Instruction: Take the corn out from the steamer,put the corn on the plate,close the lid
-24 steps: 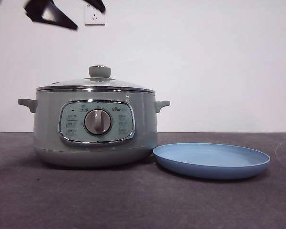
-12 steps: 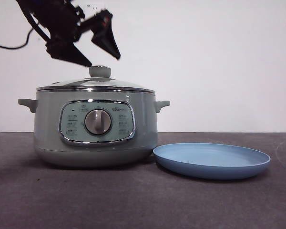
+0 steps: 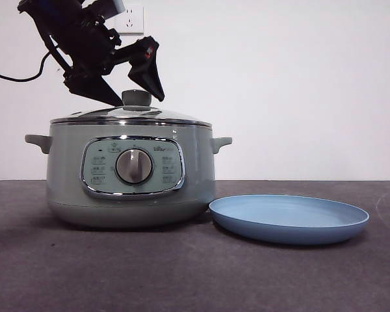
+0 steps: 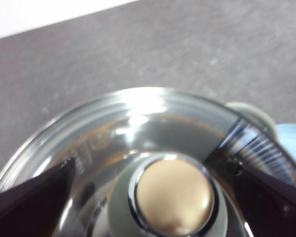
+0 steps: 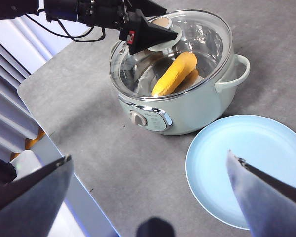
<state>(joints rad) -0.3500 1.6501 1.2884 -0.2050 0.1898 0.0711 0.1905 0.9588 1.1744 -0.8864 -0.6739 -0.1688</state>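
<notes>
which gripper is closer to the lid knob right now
Left. The left gripper hangs open with a jaw on either side of the knob. The right gripper waits open, high above the plate, well away from the lid.

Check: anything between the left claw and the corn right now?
Yes, the lid. The right wrist view shows the corn lying inside the steamer under the glass, with the left claw open around the lid's knob.

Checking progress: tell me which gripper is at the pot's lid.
The left gripper: its open jaws straddle the knob on the glass lid. The right gripper hangs apart, open, above the blue plate.
</notes>
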